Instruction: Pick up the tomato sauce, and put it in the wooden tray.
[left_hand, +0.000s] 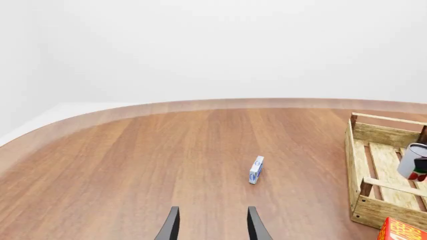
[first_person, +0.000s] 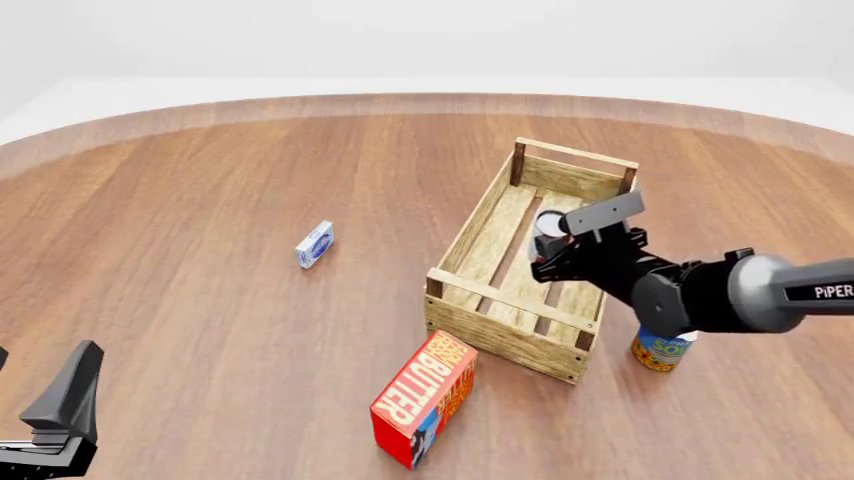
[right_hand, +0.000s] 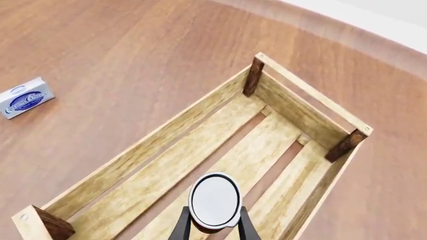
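Observation:
The tomato sauce (right_hand: 215, 199), a small can with a silver-white top, is held in my right gripper (right_hand: 213, 227), which is shut on its sides. In the front view the can (first_person: 550, 224) hangs over the middle of the wooden tray (first_person: 501, 235), inside its rails and above the slats. The tray also shows in the right wrist view (right_hand: 267, 135) directly under the can. In the left wrist view the can (left_hand: 415, 161) appears tilted over the tray (left_hand: 383, 162). My left gripper (left_hand: 213, 227) is open and empty, low at the near left (first_person: 40, 400).
A red-orange butter box (first_person: 424, 400) lies in front of the tray's near corner. A blue-and-yellow can (first_person: 661, 350) stands to the tray's right, under my right arm. A small blue-and-white box (first_person: 315, 244) lies left of the tray.

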